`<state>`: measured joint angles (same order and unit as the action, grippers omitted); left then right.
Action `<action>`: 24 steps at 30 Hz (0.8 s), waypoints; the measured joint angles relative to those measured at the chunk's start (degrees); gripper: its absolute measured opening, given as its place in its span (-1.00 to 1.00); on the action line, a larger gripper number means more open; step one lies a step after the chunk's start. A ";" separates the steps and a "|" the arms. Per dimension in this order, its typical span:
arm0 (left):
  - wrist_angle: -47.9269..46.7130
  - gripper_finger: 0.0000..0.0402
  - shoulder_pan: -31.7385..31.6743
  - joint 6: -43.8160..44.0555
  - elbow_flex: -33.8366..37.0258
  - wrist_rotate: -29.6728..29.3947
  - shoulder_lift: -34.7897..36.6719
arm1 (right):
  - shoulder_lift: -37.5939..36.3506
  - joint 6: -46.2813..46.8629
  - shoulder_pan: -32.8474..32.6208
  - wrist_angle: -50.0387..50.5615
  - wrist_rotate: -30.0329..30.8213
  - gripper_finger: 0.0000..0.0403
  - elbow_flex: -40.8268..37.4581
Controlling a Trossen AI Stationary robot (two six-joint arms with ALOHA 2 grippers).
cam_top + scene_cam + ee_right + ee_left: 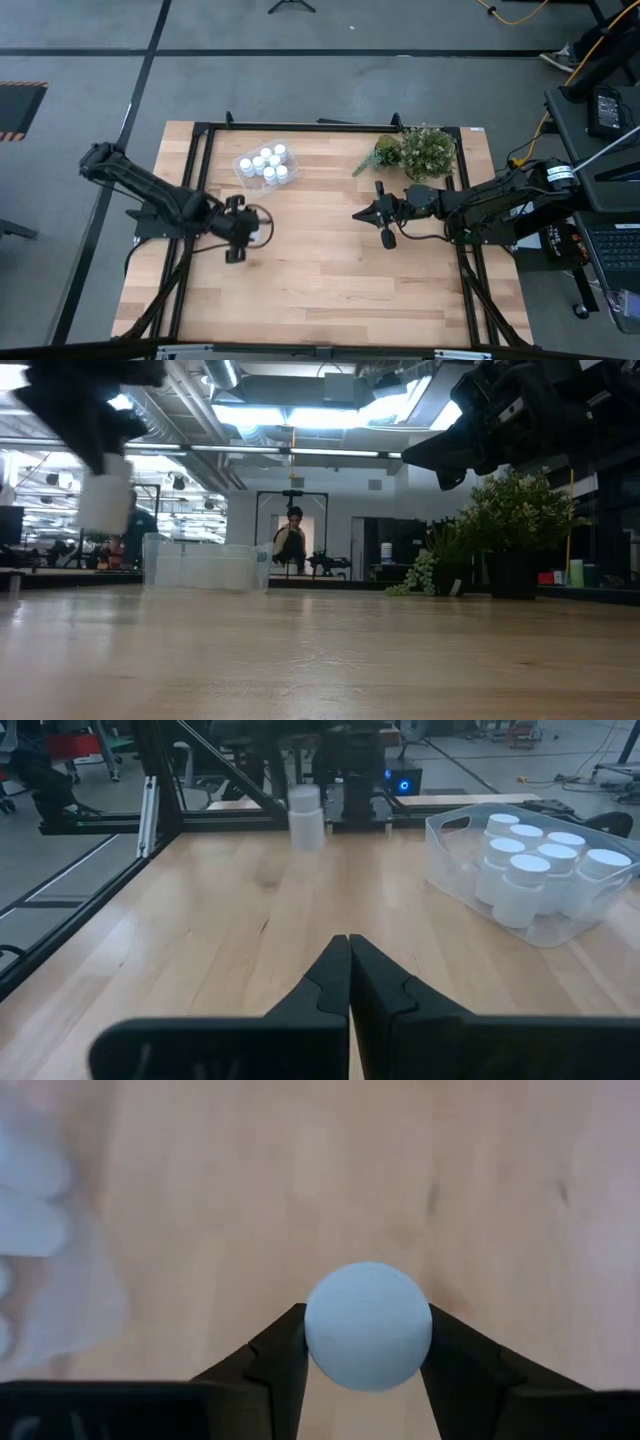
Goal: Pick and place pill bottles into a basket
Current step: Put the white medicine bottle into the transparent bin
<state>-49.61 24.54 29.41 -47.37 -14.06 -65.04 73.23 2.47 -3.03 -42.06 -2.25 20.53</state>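
My left gripper (pixel 256 228) is shut on one white pill bottle (pixel 368 1325) over the left middle of the table, the bottle lifted well above the wood in the low view (pixel 105 490). The clear basket (pixel 241 163) stands on the table at the far left and holds several white capped pill bottles (pixel 528 870). My right gripper (pixel 349 955) waits shut and empty above the table's middle right (pixel 360 214), pointing toward the left. My left gripper pinches the bottle between its two fingers (pixel 275 1365), one on each round side (pixel 312 1342). The fingers come from above, slanting down. The bottle hangs upright below them (pixel 305 815), cap up, clear of the table.
A green bushy plant (pixel 418 150) stands at the far right of the table, behind my right arm. Bare wood lies between the held bottle and the basket's wall (pixel 200 565). A black frame borders the tabletop (pixel 200 130). A person sits far off in the room (pixel 292 540).
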 joint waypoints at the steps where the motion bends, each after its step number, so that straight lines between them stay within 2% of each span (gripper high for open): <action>1: -0.75 -0.23 -1.46 0.00 -1.02 -0.02 0.00 | 0.00 0.01 0.00 0.00 0.05 -0.99 0.00; 10: -3.44 -0.23 -11.23 -1.95 -6.38 -1.46 0.00 | 0.00 -1.46 0.00 1.20 0.07 -0.99 0.00; 16: -3.08 -0.23 -17.85 -1.21 -7.02 -3.71 0.00 | -0.02 -4.46 0.00 1.37 0.07 -0.99 0.00; 24: -2.92 -0.23 -29.18 -3.72 -7.02 -6.08 0.00 | -0.02 -2.65 0.00 5.63 0.07 -0.99 0.00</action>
<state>-52.53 -4.65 25.69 -54.39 -20.15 -65.04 73.21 -0.18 -3.03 -36.44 -2.17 20.53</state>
